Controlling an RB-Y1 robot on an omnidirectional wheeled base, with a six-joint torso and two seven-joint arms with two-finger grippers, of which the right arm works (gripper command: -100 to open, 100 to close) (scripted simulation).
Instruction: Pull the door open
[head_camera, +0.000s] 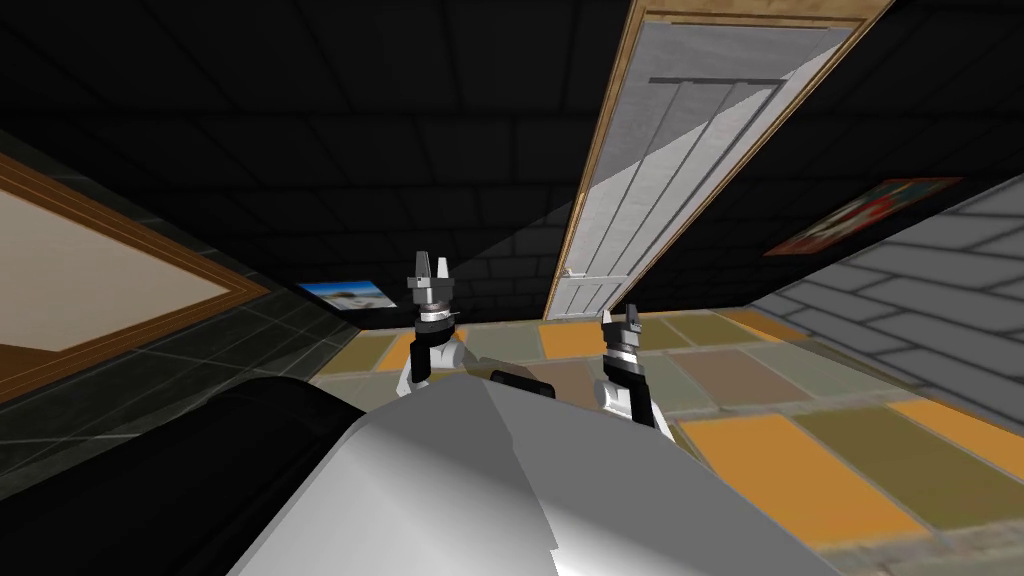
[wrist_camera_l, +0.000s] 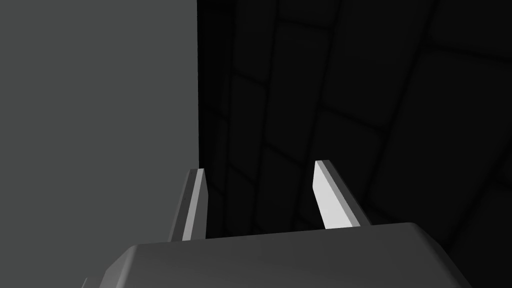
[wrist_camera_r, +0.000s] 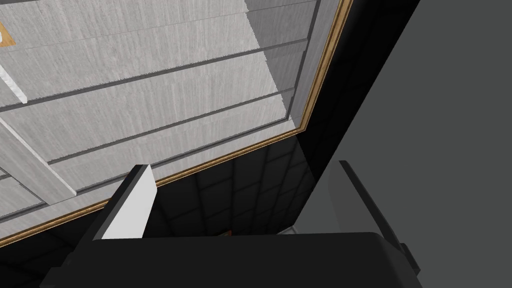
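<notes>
The door (head_camera: 680, 170) is pale grey with long panels, set in a light wooden frame, and stands shut on the far wall ahead and to my right. A small handle (head_camera: 570, 272) sits low on its left edge. My right gripper (head_camera: 625, 318) is raised over the floor, short of the door and apart from it. The right wrist view looks up along the door's panels (wrist_camera_r: 150, 85), and the right gripper (wrist_camera_r: 240, 200) is open and empty there. My left gripper (head_camera: 431, 268) is held up further left, facing a dark tiled wall. It is open (wrist_camera_l: 260, 197) with nothing between its fingers.
The floor (head_camera: 800, 470) has orange, olive and brown tiles and stretches from me to the door. A large wood-framed picture (head_camera: 90, 270) hangs on the left wall, a small blue one (head_camera: 345, 295) on the far wall. A red picture (head_camera: 860, 215) hangs right of the door.
</notes>
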